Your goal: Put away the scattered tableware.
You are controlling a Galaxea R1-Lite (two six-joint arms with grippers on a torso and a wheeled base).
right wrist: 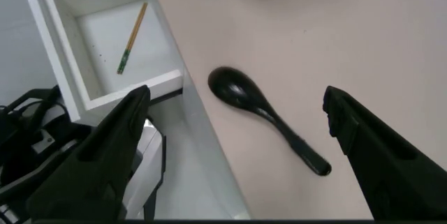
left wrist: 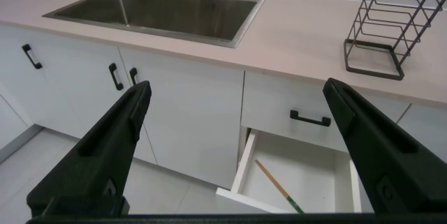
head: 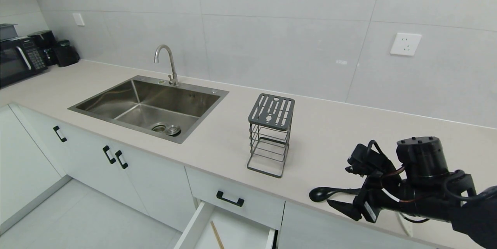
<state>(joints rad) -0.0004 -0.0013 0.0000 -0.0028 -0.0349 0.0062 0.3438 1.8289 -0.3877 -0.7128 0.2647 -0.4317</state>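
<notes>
The sink [head: 120,103] sits left of centre in the counter [head: 330,136], the rack [head: 270,134] mid-frame to its right. Lower right, a spoon [head: 319,194] lies on the counter. Bottom centre, a drawer [head: 194,227] holds a chopstick [head: 217,236].

Black spoon [right wrist: 264,110]; beige countertop [right wrist: 335,42]; dark grey rack [head: 271,111]; white drawer [right wrist: 84,42]; tan chopstick [right wrist: 133,37], green tip.

Pale countertop [head: 217,140], wire rack [head: 270,136] standing mid-counter, black spoon [right wrist: 262,109] lying near front edge

Black spoon [right wrist: 269,119] on counter [right wrist: 349,42] near open drawer [right wrist: 98,46]
</notes>
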